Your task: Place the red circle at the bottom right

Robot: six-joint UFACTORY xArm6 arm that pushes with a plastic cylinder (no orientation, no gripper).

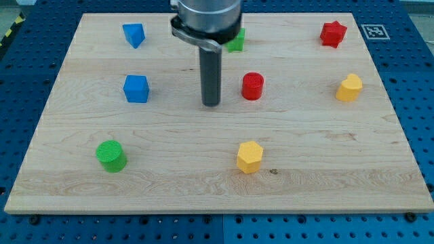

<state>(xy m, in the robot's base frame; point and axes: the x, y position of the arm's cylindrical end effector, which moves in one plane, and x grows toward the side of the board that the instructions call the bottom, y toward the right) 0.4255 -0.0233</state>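
Resting on the board (203,183), my tip (211,105) just left of the red circle (252,86), touching nothing.

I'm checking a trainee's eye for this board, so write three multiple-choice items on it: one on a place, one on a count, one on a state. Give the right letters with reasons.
1. Where is my tip relative to the red circle?
A. At its left in the view, apart from it
B. At its right, touching it
C. Directly below it

2. How many yellow blocks are on the board?
A. One
B. Two
C. Four

3. Where does the red circle stand?
A. In the bottom right corner
B. Off the board
C. Near the board's middle, not yet at the bottom right

Answers:
1 A: bare wood shows between tip and circle.
2 B: one yellow block at the bottom middle, another yellow block at the right.
3 C: it stands just right of centre.
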